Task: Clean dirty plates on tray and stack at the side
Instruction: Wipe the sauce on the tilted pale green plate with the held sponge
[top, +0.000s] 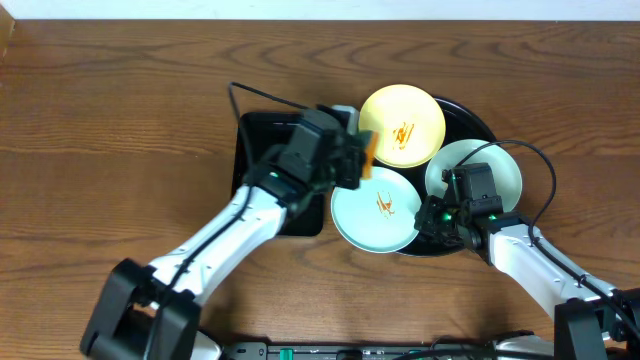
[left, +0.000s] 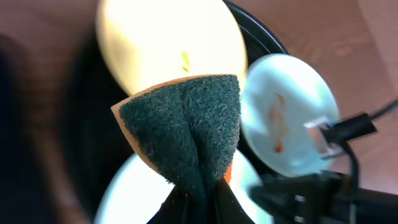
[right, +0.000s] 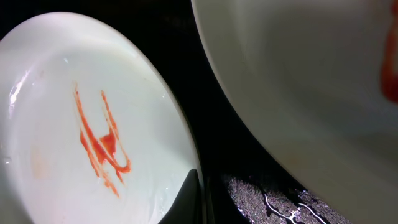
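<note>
Plates (top: 377, 208) all sit on the round tray (top: 472, 115), sauce-smeared, glossy so likely stiff, light and slippery, so pinch at the rim; left pincer (top: 358, 160) is clenched on a sponge (left: 186, 124) above them, right pincer (top: 435, 215) clenched on the rim of the front mint one.

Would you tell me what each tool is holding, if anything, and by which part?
The left tool pinches the green-and-orange scouring sponge by its folded end; the right tool is shut on the front mint plate's rim.
</note>
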